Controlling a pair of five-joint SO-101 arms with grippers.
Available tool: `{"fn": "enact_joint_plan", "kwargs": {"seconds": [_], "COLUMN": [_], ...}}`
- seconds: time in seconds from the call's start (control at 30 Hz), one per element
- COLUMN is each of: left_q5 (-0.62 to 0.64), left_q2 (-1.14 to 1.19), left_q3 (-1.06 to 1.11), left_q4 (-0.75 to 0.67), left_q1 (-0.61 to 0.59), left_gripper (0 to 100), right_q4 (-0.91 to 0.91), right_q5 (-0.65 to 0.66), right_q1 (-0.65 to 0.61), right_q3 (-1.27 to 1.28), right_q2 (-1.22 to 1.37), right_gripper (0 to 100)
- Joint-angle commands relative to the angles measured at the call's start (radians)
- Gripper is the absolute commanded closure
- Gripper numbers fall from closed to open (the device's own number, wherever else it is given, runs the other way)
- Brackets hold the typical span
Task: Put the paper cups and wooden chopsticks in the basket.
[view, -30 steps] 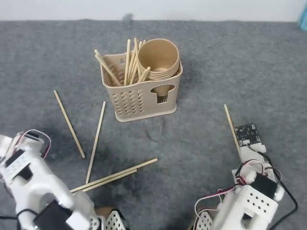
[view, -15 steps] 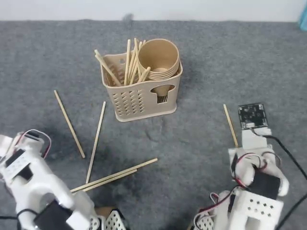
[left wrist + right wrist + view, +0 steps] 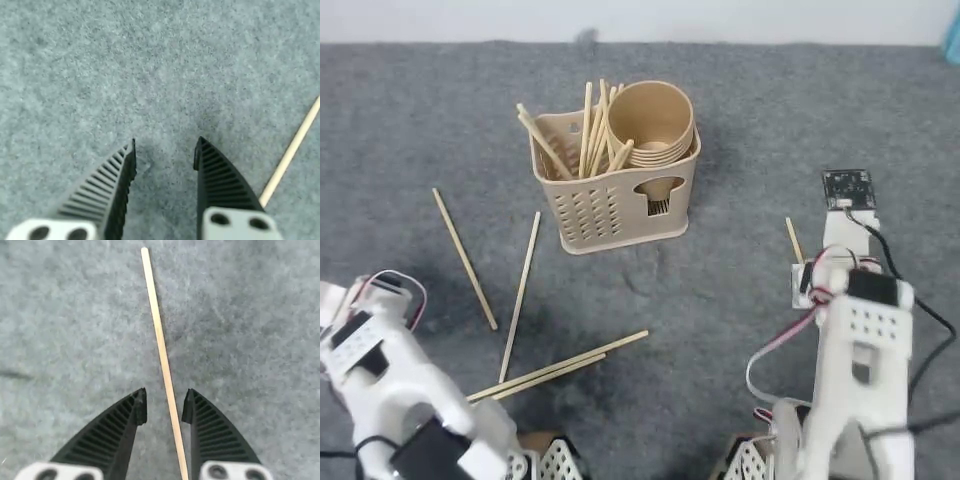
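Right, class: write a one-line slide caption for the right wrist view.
Open right gripper straddles a wooden chopstick lying on the grey mat.

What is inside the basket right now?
A nested stack of paper cups fills one side of the basket, and a bundle of wooden chopsticks stands leaning in the other. The walls hide their lower ends, so the exact count of either is unclear.

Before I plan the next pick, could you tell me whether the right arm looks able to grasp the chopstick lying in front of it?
Probably yes. The right end effector is open and the chopstick runs between its jaws on bare carpet, with nothing lying over or beside it.
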Motion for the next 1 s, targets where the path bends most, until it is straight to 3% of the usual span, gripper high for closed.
{"fn": "enact_joint_plan", "kwargs": {"seconds": [0.0, 0.17, 0.5, 0.8, 0.97], "left_q5": [0.009, 0.009, 0.009, 0.009, 0.009], "left_q2": [0.0, 0.0, 0.002, 0.002, 0.002], "left_q3": [-0.038, -0.038, -0.038, -0.038, -0.002], "left_q4": [-0.02, -0.02, -0.025, -0.029, -0.114], "left_q1": [-0.005, -0.006, -0.005, -0.003, -0.003], "left_gripper": [82, 82, 82, 82, 82], "right_q4": [-0.11, -0.142, -0.084, -0.088, -0.082], "right_q5": [0.014, 0.023, 0.034, 0.129, 0.114], "right_q1": [-0.021, -0.079, -0.082, -0.076, -0.077], "right_q3": [-0.063, -0.127, -0.367, -0.535, -0.675], "right_q2": [0.125, 0.259, 0.438, 0.702, 0.837], "right_gripper": [87.2, 87.3, 87.2, 87.2, 87.3]}}
